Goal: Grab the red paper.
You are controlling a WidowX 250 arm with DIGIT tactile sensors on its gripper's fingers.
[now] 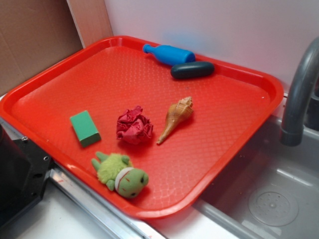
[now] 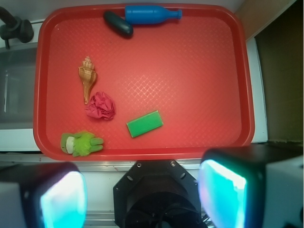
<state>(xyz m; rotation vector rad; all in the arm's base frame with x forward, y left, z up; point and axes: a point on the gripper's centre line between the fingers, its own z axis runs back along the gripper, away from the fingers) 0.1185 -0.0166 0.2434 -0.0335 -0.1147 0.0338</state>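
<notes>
While the gripper [image 2: 142,194] gapes wide — red paper [image 1: 134,125] lies untouched on tray [image 1: 224,99].

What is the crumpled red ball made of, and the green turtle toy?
The red paper looks like matte crumpled paper: sharp creases and folds all over. The green plush turtle looks like soft fuzzy fabric, judging by its fluffy, ragged outline.

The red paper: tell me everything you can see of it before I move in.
The red paper is a crumpled ball of dark crimson paper, full of folds and creases, darker than the bright red tray it rests on. It sits near the tray's middle, between the green block and the seashell, with the green plush toy nearby towards the tray's edge. In the wrist view it lies close to the shell's tip; contact is unclear. The hand is well clear of it, fingers apart.
</notes>
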